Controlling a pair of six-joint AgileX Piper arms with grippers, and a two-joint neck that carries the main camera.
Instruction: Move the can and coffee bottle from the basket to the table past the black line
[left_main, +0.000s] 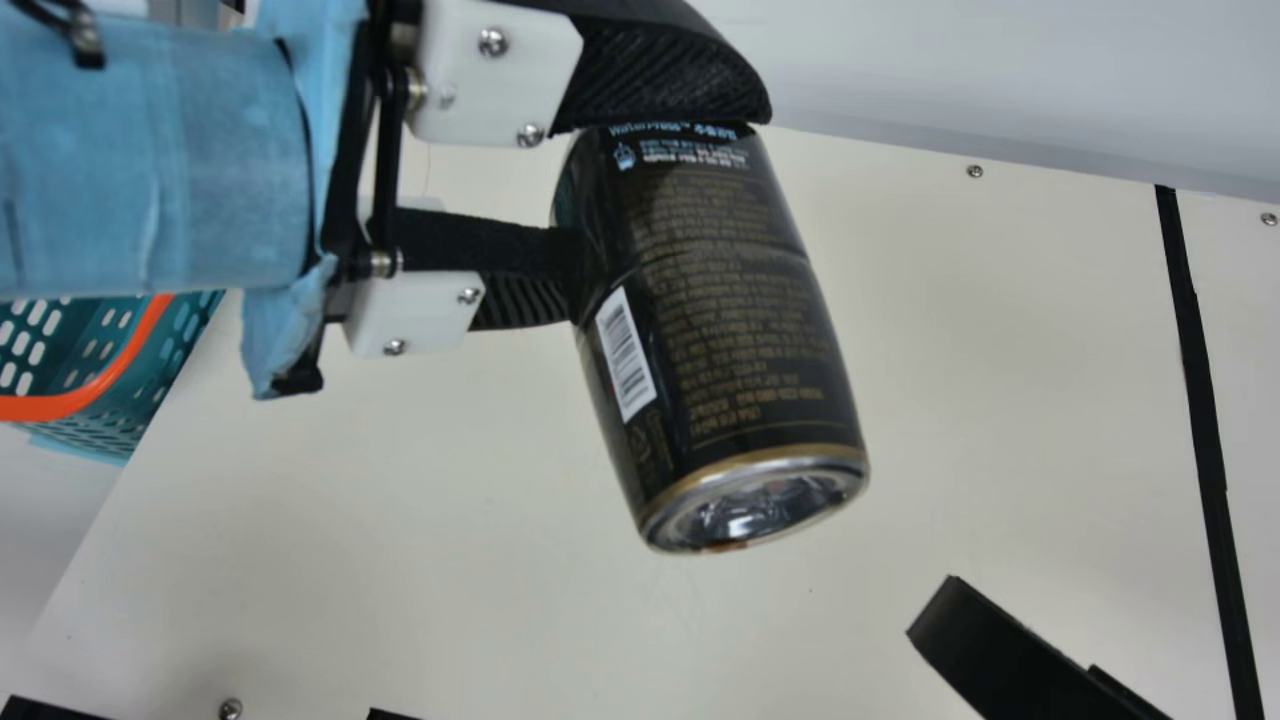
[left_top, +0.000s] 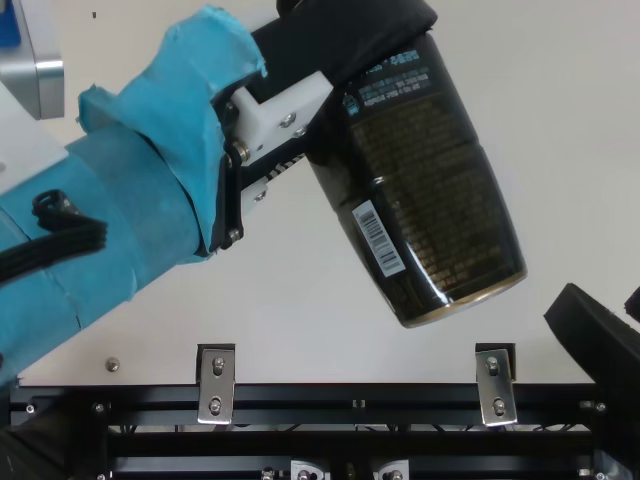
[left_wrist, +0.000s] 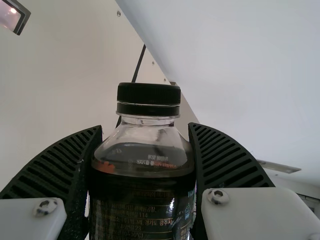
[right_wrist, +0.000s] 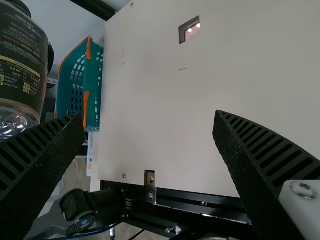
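Since the coffee bottle (left_main: 720, 300) must cross the black line (left_main: 1200, 390), my left pincer (left_wrist: 145, 127) grips its upper body over the worktop (left_main: 430, 520), right of its left edge, base free probably for set-down; right pincer (right_wrist: 148, 116) open.

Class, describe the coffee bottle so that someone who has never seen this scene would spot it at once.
Over the cream table, at the main view's left, is the blue-wrapped left arm. The coffee bottle is held between its jaws. Unlike the teal, orange-handled basket and the flat black line, it is dark and glossy, with a white barcode, gold-edged base and black cap.
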